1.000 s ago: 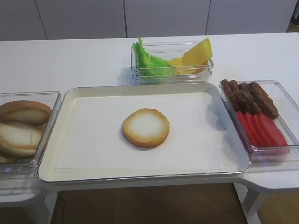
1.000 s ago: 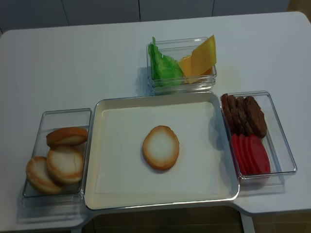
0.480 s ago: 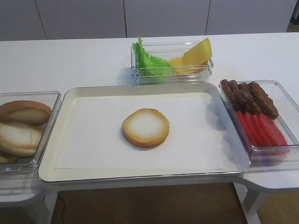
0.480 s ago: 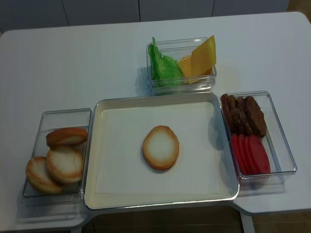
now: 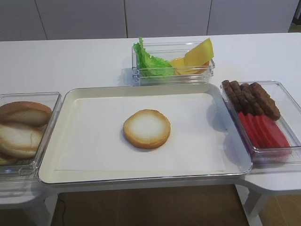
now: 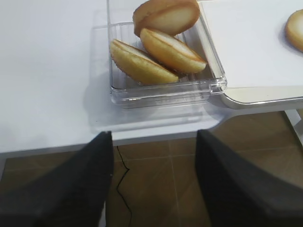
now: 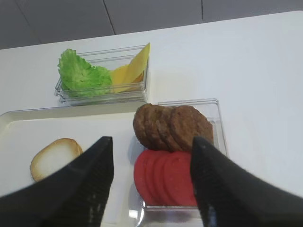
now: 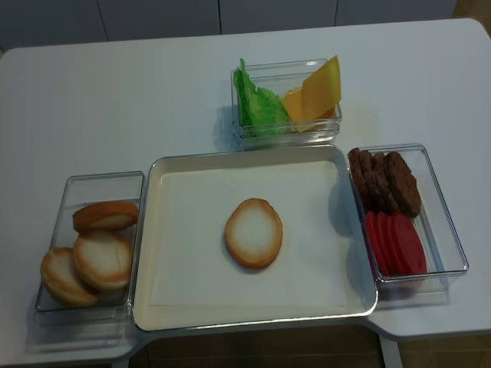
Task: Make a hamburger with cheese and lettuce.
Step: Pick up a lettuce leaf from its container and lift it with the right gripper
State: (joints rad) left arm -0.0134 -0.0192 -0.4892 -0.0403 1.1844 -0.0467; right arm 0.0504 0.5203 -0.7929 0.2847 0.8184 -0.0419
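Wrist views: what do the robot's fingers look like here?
Only the fingers show. The right gripper has two broad, matte black, wedge-shaped fingers, blurred by closeness. The left gripper has the same. No cables or markings are visible; the arms are out of view.

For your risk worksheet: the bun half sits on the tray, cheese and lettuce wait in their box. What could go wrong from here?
1. Cheese and lettuce share one narrow box, touching; a pick may drag both out.
2. The cheese slices are stacked, so two may lift together.
3. The bun half lies loose on the tray; a hard placement could shift it.
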